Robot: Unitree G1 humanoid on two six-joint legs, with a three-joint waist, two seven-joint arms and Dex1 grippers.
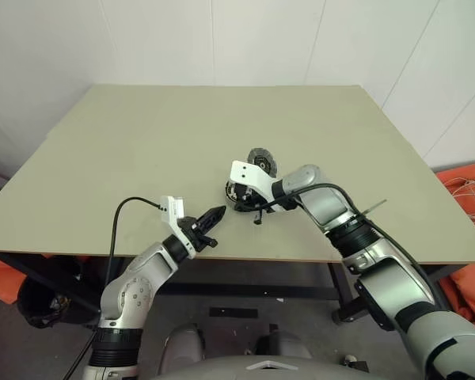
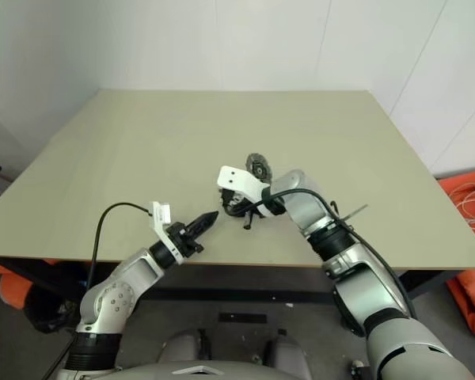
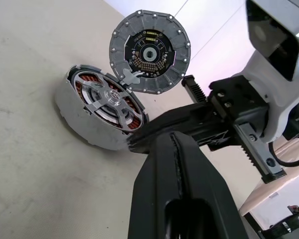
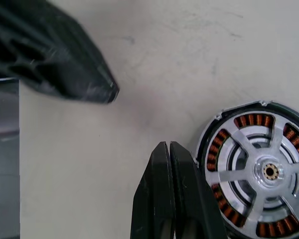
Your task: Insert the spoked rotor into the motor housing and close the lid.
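Observation:
The motor housing [image 4: 224, 164] rests on the table, its copper windings ringed by a dark edge. Inside it lies the spoked rotor [image 4: 269, 172], silver spokes over the windings. The lid [image 3: 149, 50], a grey disc with a dark patterned face, stands tilted up at the housing's far rim, its inner face toward my left wrist camera. My right gripper [image 4: 168, 145] is shut and holds nothing, its tips right beside the housing's near-left edge. My left gripper [image 3: 175, 144] is shut and empty, pointing level at the housing [image 1: 239, 194] from a short way off to the left.
The tan table [image 1: 142, 142] stretches wide around the parts, with its front edge just below the grippers. Orange cloth and cables [image 1: 471, 198] lie on the floor to the right, and white walls stand behind.

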